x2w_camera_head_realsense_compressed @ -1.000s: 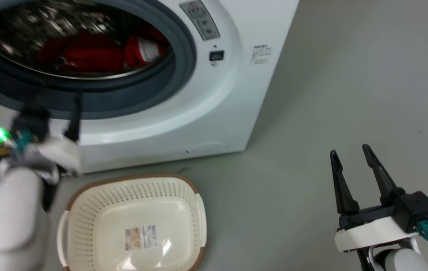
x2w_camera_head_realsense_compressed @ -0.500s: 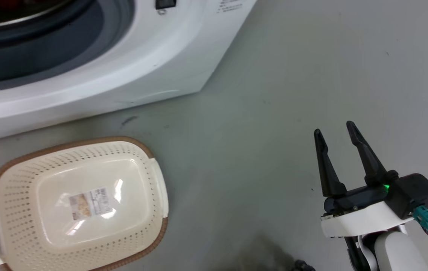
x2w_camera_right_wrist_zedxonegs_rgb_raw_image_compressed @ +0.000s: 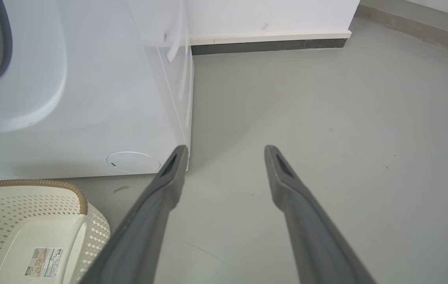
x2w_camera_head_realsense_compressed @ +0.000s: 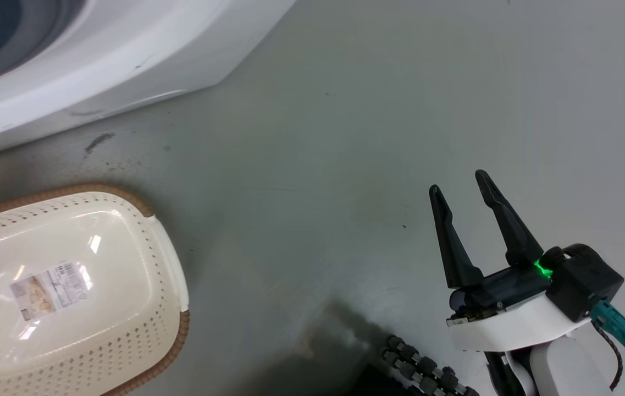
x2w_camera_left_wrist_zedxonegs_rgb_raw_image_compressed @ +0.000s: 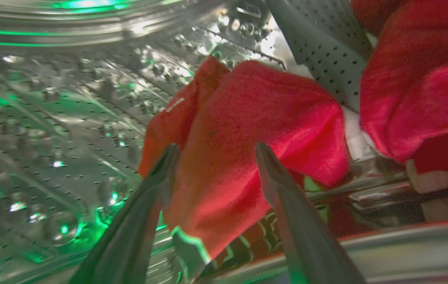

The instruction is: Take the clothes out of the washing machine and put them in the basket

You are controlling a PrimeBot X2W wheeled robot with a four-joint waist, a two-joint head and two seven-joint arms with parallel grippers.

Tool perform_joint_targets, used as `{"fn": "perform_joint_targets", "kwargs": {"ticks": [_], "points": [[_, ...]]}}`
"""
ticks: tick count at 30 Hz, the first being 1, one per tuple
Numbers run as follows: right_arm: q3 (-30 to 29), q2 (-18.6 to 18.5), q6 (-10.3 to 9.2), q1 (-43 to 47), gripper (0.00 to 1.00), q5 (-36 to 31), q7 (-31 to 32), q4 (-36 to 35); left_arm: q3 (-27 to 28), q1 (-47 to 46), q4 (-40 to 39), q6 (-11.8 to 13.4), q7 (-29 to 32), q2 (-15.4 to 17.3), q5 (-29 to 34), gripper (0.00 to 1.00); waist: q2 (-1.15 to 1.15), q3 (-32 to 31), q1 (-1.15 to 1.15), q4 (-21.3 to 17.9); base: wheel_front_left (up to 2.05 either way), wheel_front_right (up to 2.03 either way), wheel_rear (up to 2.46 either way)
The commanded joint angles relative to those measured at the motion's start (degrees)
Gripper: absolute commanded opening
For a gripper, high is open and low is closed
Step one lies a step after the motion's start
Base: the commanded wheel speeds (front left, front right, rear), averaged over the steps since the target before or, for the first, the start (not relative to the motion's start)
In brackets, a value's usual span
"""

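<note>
Inside drum [x2w_camera_left_wrist_zedxonegs_rgb_raw_image_compressed: 50, 118], left tool [x2w_camera_left_wrist_zedxonegs_rgb_raw_image_compressed: 216, 148] gapes before clothes [x2w_camera_left_wrist_zedxonegs_rgb_raw_image_compressed: 247, 118]; right tool [x2w_camera_head_realsense_compressed: 457, 181] over floor [x2w_camera_head_realsense_compressed: 400, 82].

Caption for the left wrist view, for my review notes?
Open left gripper inside the washing machine drum, fingers framing a red garment; more red cloth at the view's right.

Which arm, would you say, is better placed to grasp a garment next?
Left: the left gripper is open inside the drum, fingers aimed at a red garment; the right gripper hangs open above the floor.
</note>
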Motion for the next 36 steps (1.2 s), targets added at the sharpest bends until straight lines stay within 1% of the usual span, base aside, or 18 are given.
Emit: {"fn": "perform_joint_targets", "kwargs": {"ticks": [1,3,8,14,15,16,20,25,29,33,36], "points": [[0.09,0.19,-0.06,-0.80,1.00,0.36,-0.10,-0.39,-0.19,-0.71,0.10,-0.04,0.27,0.40,-0.27,1.00,0.00,1.35,-0.01,-1.29,0.00,0.00,0.00],[0.54,0.19,-0.06,-0.81,1.00,1.21,-0.10,-0.74,-1.70,-1.74,0.77,-0.04,2.45,2.05,-1.31,1.00,0.00,2.51,-0.01,-1.83,0.00,0.00,0.00],[0.99,0.19,-0.06,-0.42,1.00,1.67,-0.10,-1.76,-2.52,-2.28,1.90,-0.04,3.79,3.30,-1.86,1.00,0.00,3.43,-0.01,-1.60,0.00,0.00,0.00],[0.50,0.19,-0.06,0.19,1.00,1.45,-0.10,-2.41,-2.50,-2.15,3.02,0.05,4.81,3.30,-2.75,1.00,0.00,4.13,-0.01,-1.30,0.00,0.00,0.00],[0.42,0.19,-0.06,0.23,1.00,1.42,-0.10,-2.49,-2.61,-1.98,3.18,0.04,5.05,3.11,-3.07,0.31,0.00,4.25,-0.01,-1.23,0.00,0.00,0.00],[0.35,0.18,-0.06,0.22,1.00,1.38,-0.10,-2.57,-2.68,-1.98,3.18,0.03,5.09,2.94,-3.38,0.00,0.00,4.36,-0.01,-1.17,0.00,0.00,0.00],[0.33,0.19,-0.05,-0.40,1.00,1.25,-0.10,-2.73,-2.94,-2.81,2.47,0.01,3.97,2.80,-3.94,0.00,0.00,4.65,-0.01,-1.01,0.00,0.00,0.00],[1.05,0.18,-0.05,-1.96,1.00,1.42,-0.10,-2.34,-2.76,-3.79,1.28,0.51,-0.61,2.96,-3.85,0.00,0.00,4.18,-0.01,-1.27,0.00,0.00,0.00],[-0.08,0.17,-0.06,-2.72,1.00,1.00,-0.10,-1.99,-2.32,-2.17,0.85,1.98,-8.65,1.06,-4.41,0.00,0.00,2.14,-0.01,-0.15,0.00,0.00,0.00],[-1.91,0.17,-0.06,-3.06,1.00,0.38,-0.11,-1.54,0.18,0.19,2.47,5.34,-19.01,-2.21,-7.02,0.00,0.00,-0.91,-0.01,1.57,0.00,0.00,0.00],[-3.37,0.14,-0.06,-3.24,1.00,-0.50,-0.10,-1.28,1.19,2.88,3.96,6.65,-26.39,-4.66,-8.66,0.00,0.00,-3.79,-0.01,3.21,0.00,0.00,0.00]]}}
